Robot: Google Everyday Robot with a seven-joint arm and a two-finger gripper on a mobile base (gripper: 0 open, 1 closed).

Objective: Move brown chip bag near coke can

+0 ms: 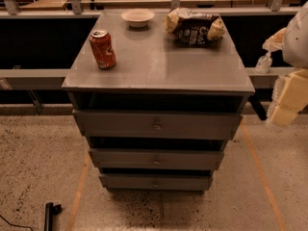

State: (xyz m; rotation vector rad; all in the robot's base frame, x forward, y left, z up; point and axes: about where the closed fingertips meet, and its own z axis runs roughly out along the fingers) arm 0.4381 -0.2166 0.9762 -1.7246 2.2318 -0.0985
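At the centre of the view stands a grey drawer cabinet (159,64); all positions below are given relative to it.

1. Robot arm (291,90): off the cabinet's right side, beyond its right edge and clear of the top.
2. Brown chip bag (194,28): on the cabinet top, at the back right corner area. It lies flat and crumpled.
3. White bowl (137,17): on the cabinet top, at the back centre, just left of the bag and apart from it.
4. Coke can (102,49): upright on the cabinet top, near the left edge, well apart from the bag.
5. Gripper (264,61): outside the cabinet's right edge, raised well above the height of its top. It holds nothing; it is fully open.

Handling assessment: the bag is judged light, soft and compliant, with slick foil that may slide or collapse under pressure. Recommended hold: pinch a raised fold across the narrow middle, from above. Avoid heavy squeezing, as the contents are likely brittle. Lift clear of the bowl before traversing left.
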